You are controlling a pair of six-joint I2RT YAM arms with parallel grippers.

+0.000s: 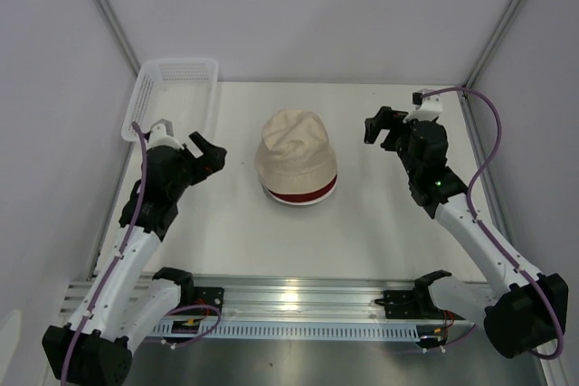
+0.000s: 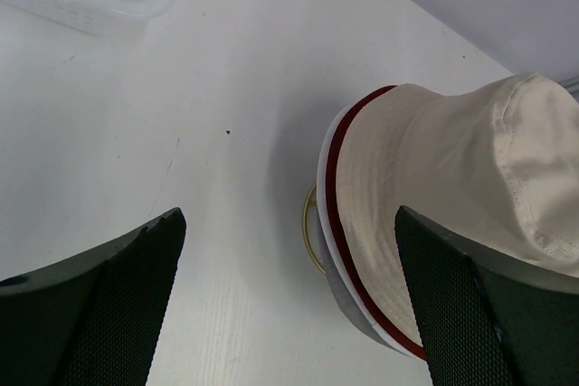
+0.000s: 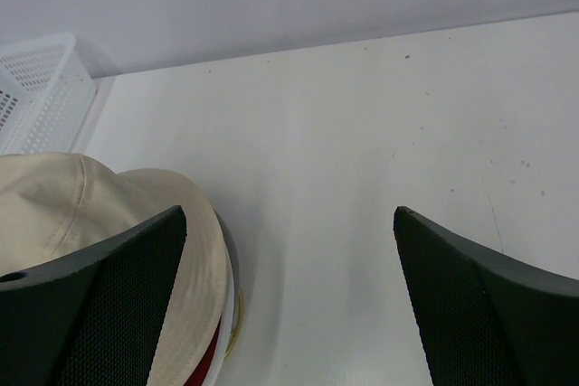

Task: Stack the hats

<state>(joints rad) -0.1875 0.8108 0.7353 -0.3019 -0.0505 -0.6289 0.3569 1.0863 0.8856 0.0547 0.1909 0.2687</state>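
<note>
Top external view puts the hats in one pile at the middle of the bench [image 1: 362,232]. The beige hat [image 1: 295,146] is uppermost, and the dark red hat [image 1: 303,195] shows only as a band of brim under it. Left wrist view adds a thin edge of the white hat [image 2: 321,185], the grey hat [image 2: 346,300] lowest, and a loop of the gold wire stand [image 2: 308,223] beneath. The left gripper [image 1: 208,152] and right gripper [image 1: 384,129] hang on either side of the pile, apart from it, jaws wide and holding nothing. The stack looks built, so the step in hand is probably to check it and back off. To do that well, draw each arm outward, away from the floppy brims, because a snagged brim could drag the pile askew.
</note>
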